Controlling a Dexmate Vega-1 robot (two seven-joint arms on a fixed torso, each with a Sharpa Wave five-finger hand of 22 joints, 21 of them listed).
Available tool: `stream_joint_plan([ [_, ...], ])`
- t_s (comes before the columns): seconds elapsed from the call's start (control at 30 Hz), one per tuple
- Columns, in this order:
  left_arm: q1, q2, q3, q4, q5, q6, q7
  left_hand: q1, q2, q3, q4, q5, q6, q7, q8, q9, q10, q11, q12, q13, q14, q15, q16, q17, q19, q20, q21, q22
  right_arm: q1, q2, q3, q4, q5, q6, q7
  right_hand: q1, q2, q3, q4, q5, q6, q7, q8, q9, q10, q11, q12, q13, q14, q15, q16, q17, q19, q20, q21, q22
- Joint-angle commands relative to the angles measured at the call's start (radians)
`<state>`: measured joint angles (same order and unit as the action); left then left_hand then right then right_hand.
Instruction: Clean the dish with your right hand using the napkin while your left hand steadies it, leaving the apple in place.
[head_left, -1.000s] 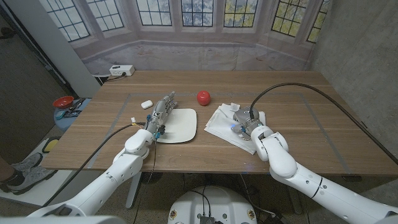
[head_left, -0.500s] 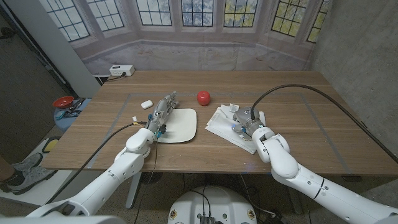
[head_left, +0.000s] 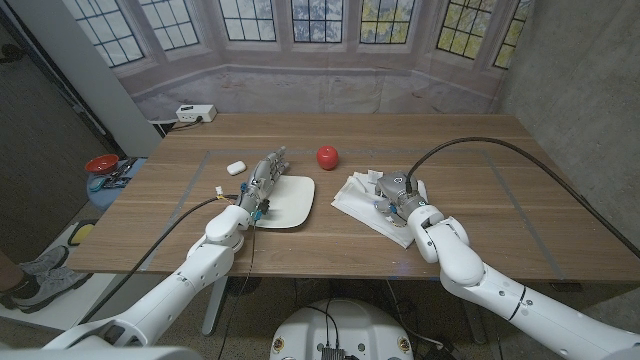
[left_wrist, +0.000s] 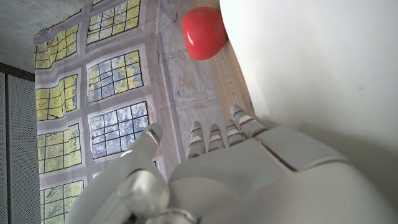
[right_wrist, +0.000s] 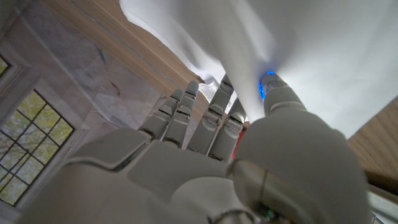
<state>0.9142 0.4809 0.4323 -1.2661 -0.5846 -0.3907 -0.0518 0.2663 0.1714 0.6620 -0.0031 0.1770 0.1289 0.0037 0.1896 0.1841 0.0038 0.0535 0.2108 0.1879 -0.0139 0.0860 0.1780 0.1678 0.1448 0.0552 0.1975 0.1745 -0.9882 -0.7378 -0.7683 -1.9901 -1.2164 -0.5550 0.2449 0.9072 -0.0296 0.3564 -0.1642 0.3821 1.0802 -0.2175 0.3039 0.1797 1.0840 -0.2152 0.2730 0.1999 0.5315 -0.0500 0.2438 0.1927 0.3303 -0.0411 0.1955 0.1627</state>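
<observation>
My right hand (head_left: 393, 196) sits on the napkin (head_left: 361, 201), fingers bunching a fold; I cannot tell whether the pinch is secure. Risk: lifting now could shed the cloth or drag it off the table (head_left: 500, 190). My left hand (head_left: 258, 184) hovers over the dish (head_left: 289, 200)'s left edge, fingers extended, nothing held. Risk: a hard wipe skids the dish. Beyond the dish, the apple (head_left: 327, 157) stands apart; a long stroke could knock it.
</observation>
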Motion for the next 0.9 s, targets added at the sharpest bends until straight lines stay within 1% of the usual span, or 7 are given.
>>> stream_joint_plan([
  [0.03, 0.004, -0.003, 0.003, -0.005, 0.004, 0.005, 0.008, 0.012, 0.002, 0.002, -0.007, -0.002, 0.008, 0.003, 0.009, 0.001, 0.004, 0.004, 0.006, 0.005, 0.003, 0.009, 0.001, 0.001, 0.005, 0.006, 0.001, 0.002, 0.000, -0.009, 0.004, -0.005, 0.047, 0.019, -0.069, 0.039, 0.007, 0.008, -0.004, -0.001, 0.033, 0.002, 0.001, 0.005, 0.036, 0.001, -0.006, -0.001, 0.022, -0.169, 0.007, 0.009, 0.017, -0.031, -0.006, 0.002],
  [0.1, 0.005, -0.002, 0.004, -0.007, 0.006, 0.005, 0.010, 0.014, 0.002, 0.001, -0.008, -0.002, 0.010, 0.002, 0.009, 0.001, 0.005, 0.006, 0.006, 0.005, 0.003, 0.010, 0.001, 0.001, 0.004, 0.007, 0.000, 0.002, 0.001, -0.009, 0.004, -0.007, 0.050, 0.018, -0.072, 0.054, 0.012, 0.008, -0.004, -0.004, 0.040, 0.002, 0.000, 0.005, 0.046, 0.000, -0.009, -0.001, 0.027, -0.173, 0.010, 0.012, 0.018, -0.032, -0.008, 0.002],
  [0.47, 0.013, 0.006, -0.001, -0.024, 0.007, 0.005, 0.017, 0.017, 0.004, 0.000, -0.010, -0.002, 0.013, 0.002, 0.008, 0.002, 0.007, 0.006, 0.006, 0.005, 0.003, 0.010, 0.001, 0.002, 0.005, 0.007, 0.001, 0.002, 0.009, -0.018, 0.006, -0.026, 0.074, 0.033, -0.084, 0.112, 0.036, -0.004, -0.001, -0.026, 0.079, 0.007, -0.002, 0.007, 0.099, -0.002, -0.018, 0.000, 0.051, -0.175, 0.024, 0.019, 0.022, -0.040, -0.010, 0.002],
  [0.9, 0.031, 0.022, -0.011, -0.055, 0.008, 0.006, 0.030, 0.020, 0.004, -0.002, -0.012, -0.002, 0.012, 0.003, 0.006, 0.002, 0.008, 0.007, 0.006, 0.005, 0.001, 0.010, 0.001, 0.002, 0.004, 0.006, 0.000, 0.002, 0.010, -0.022, 0.009, -0.049, 0.076, 0.040, -0.093, 0.133, 0.047, -0.018, 0.003, -0.041, 0.094, 0.008, -0.007, 0.007, 0.127, -0.002, -0.020, 0.003, 0.068, -0.176, 0.034, 0.025, 0.022, -0.044, -0.011, 0.002],
])
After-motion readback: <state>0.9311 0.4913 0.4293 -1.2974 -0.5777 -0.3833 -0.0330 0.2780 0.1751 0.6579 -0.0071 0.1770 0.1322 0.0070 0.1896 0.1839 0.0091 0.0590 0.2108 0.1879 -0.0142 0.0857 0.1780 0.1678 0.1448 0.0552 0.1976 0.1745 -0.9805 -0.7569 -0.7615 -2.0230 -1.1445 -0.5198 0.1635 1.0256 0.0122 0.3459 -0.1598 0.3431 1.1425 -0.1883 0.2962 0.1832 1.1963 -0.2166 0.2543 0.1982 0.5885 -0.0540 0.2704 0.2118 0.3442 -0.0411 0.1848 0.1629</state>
